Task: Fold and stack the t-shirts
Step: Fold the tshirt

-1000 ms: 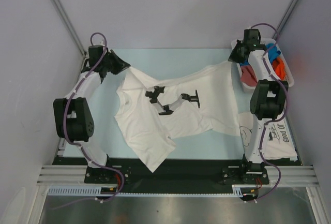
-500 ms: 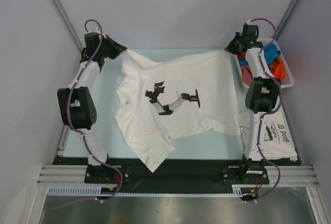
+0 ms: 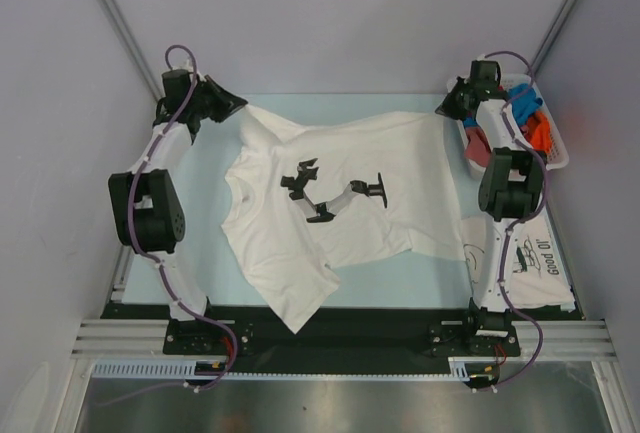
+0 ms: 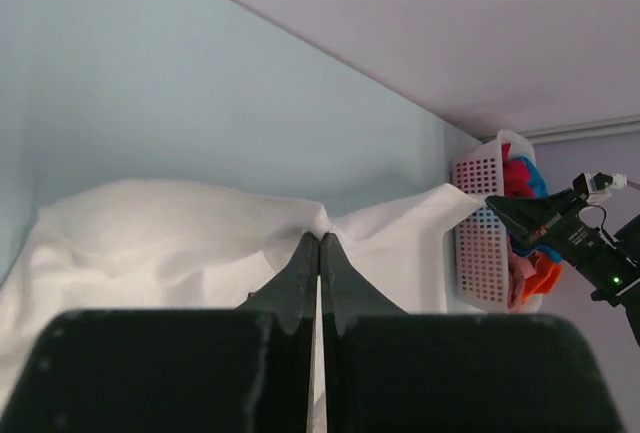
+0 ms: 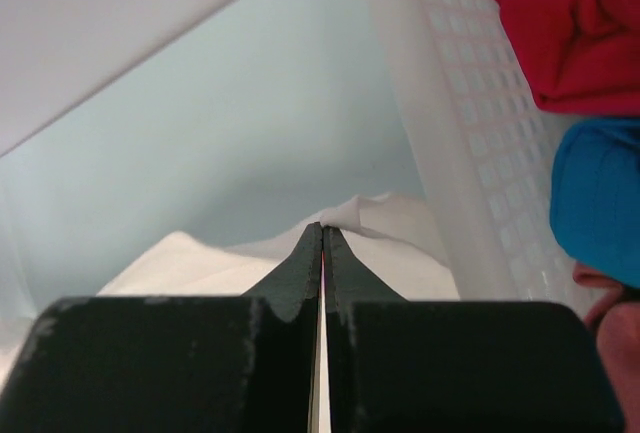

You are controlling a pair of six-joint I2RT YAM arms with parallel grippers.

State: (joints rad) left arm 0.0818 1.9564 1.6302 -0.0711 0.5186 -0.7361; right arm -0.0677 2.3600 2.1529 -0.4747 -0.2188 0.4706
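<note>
A white t-shirt with a black print [image 3: 335, 188] lies spread across the table, its far edge lifted between my two grippers. My left gripper [image 3: 240, 106] is shut on the shirt's far left corner; the cloth [image 4: 200, 228] bunches at its fingertips [image 4: 320, 236]. My right gripper [image 3: 443, 106] is shut on the far right corner, cloth [image 5: 390, 218] pinched at its tips [image 5: 322, 226]. A folded white printed t-shirt [image 3: 530, 263] lies at the near right. Red [image 5: 565, 23], blue [image 5: 600, 193] and orange [image 3: 541, 133] shirts sit in the basket.
The white lattice basket [image 3: 470, 158] stands at the far right, right beside my right gripper; it also shows in the right wrist view [image 5: 465, 113] and the left wrist view [image 4: 480, 243]. Grey walls close in the table on three sides.
Both grippers pulled the shirt's far edge up and toward the back, spreading it wide. In the last half second the far edge has sagged slightly and the right gripper has moved a little.
</note>
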